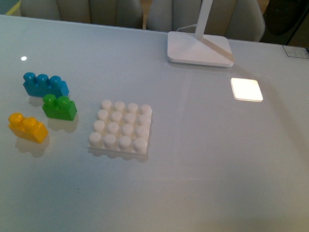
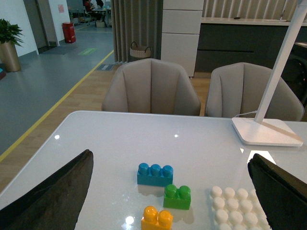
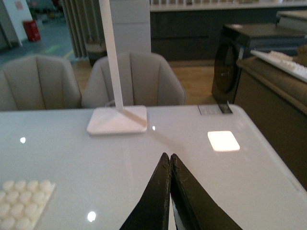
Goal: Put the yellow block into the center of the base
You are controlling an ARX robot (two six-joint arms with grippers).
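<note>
1. The yellow block [image 1: 28, 127] lies at the near left of the counter [image 1: 219, 179], left of the white studded base [image 1: 121, 128] and apart from it.
2. A green brick [image 1: 59, 107] sits just beyond the block.
3. The left pincer [image 2: 170, 155] is spread wide and empty; the right pincer [image 3: 169, 159] is pressed together, holding nothing.

The left pincer [image 2: 170, 155] hangs above the tabletop [image 2: 120, 139], its two dark fingers [image 2: 57, 191] spread wide apart and empty. The right pincer [image 3: 169, 156] hangs above the tabletop too, its dark fingers [image 3: 153, 201] pressed together from base to tip.
</note>
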